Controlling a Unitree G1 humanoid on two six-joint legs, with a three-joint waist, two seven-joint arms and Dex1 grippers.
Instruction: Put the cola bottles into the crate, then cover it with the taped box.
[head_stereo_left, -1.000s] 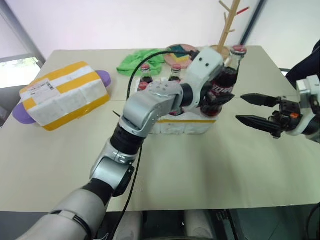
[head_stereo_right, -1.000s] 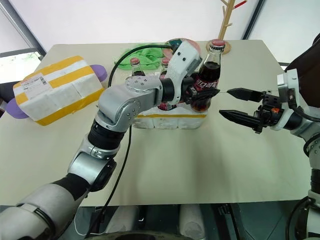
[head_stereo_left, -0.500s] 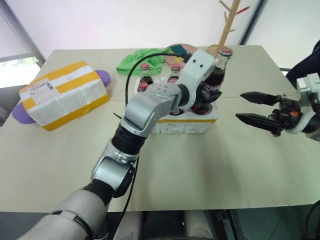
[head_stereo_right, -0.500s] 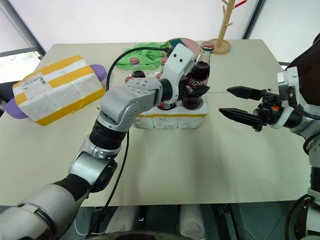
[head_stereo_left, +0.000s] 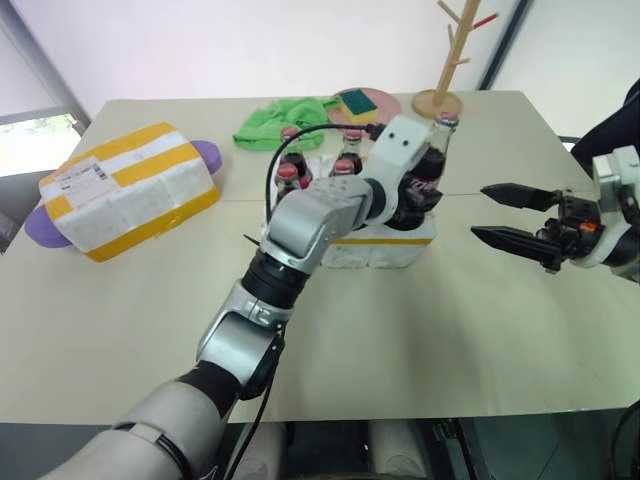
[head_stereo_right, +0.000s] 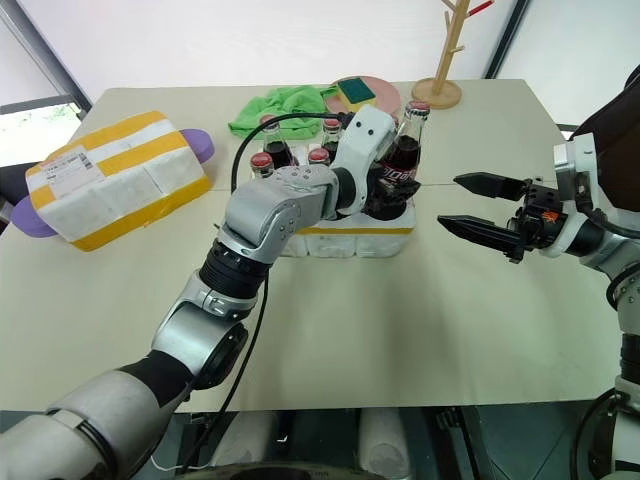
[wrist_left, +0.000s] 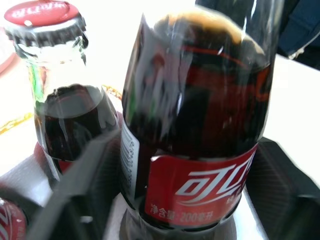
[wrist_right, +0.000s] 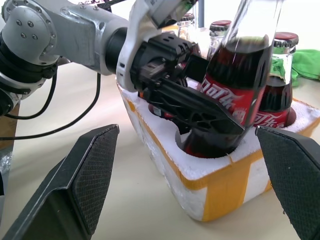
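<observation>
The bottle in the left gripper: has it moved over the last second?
Yes. The bottle has come down from above the crate into its corner well.

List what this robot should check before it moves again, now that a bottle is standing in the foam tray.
1. Cola bottle base down in a corner well of the crate: ok.
2. Left pincer clear of that bottle: not ok, it is around it.
3. Right pincer open and empty: ok.
4. All six bottles in the crate: cannot tell, the arm hides some wells.
5. Taped box lying apart from the crate: ok.
</observation>
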